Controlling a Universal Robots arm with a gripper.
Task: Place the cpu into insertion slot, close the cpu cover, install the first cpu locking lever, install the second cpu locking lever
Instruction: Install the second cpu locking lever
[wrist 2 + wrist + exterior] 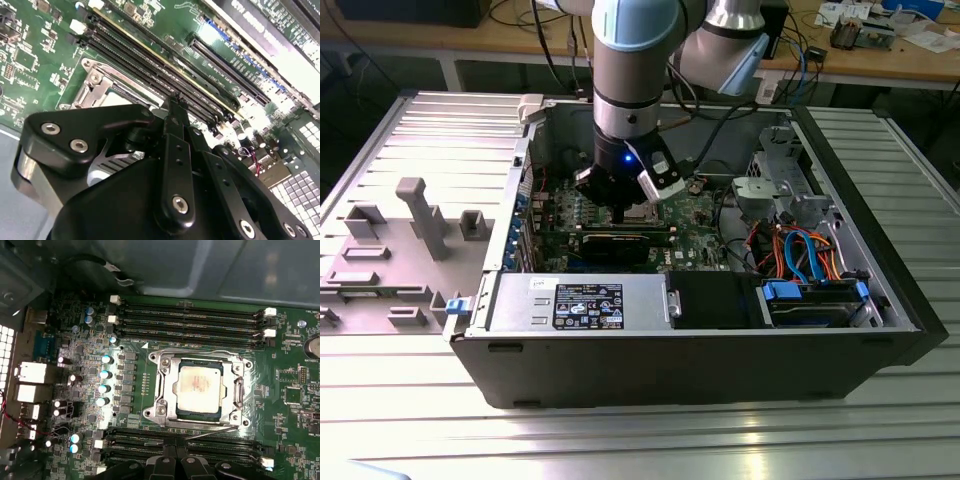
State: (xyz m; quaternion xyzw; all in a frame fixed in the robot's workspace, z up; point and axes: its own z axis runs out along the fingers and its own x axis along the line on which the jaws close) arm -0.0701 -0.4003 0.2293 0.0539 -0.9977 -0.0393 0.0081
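case: open dark metal computer case surrounds the arm
board: green motherboard lies below black gripper
slot: square metal-rimmed insertion slot just ahead of the fingertips, between black memory slot rows
cover: thin bronze-grey cpu cover looks folded down around chip
cpu: silver-grey square cpu seated in slot
lever: thin wire lever beside slot edge nearest gripper, looks unlatched
gripper: fingers appear clenched, nothing held
technique: judgement, press lever down, then hook sideways, avoid memory slots
hidden: fingertip contact cut off; second lever unclear
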